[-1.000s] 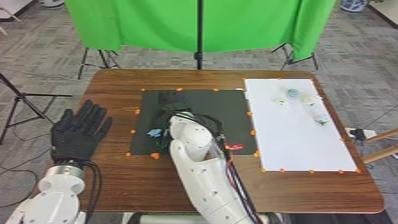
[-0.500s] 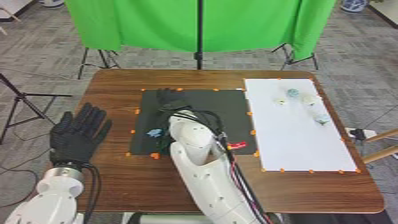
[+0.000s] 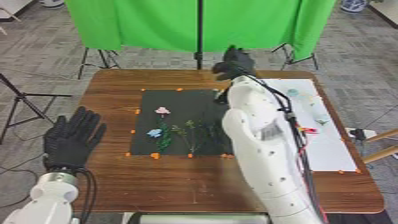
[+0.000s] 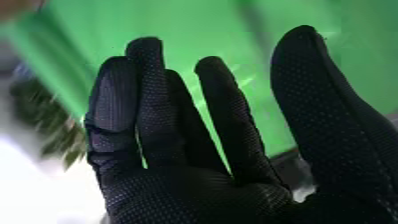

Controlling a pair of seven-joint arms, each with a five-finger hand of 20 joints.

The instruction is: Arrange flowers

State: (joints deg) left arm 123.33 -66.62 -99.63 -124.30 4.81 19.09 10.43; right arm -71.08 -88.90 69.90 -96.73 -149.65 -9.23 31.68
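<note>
As is seen in the head view, toward one o'clock from the black mat (image 3: 191, 99) the right hand (image 3: 235, 63) is held, toward nine the open left hand (image 3: 71, 142); on the mat, a pink flower (image 3: 162, 110) is laid at ten, what seems a blue flower (image 3: 155, 133) at eight. By the right wrist view, the right hand (image 4: 191, 197) is shown open, fingers straight.

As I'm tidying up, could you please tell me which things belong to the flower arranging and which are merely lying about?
Part of the job:
- pink flower
- blue flower
- green sprigs
- black sheet
- white sheet

Just around:
- green backdrop
- black tripod
</note>
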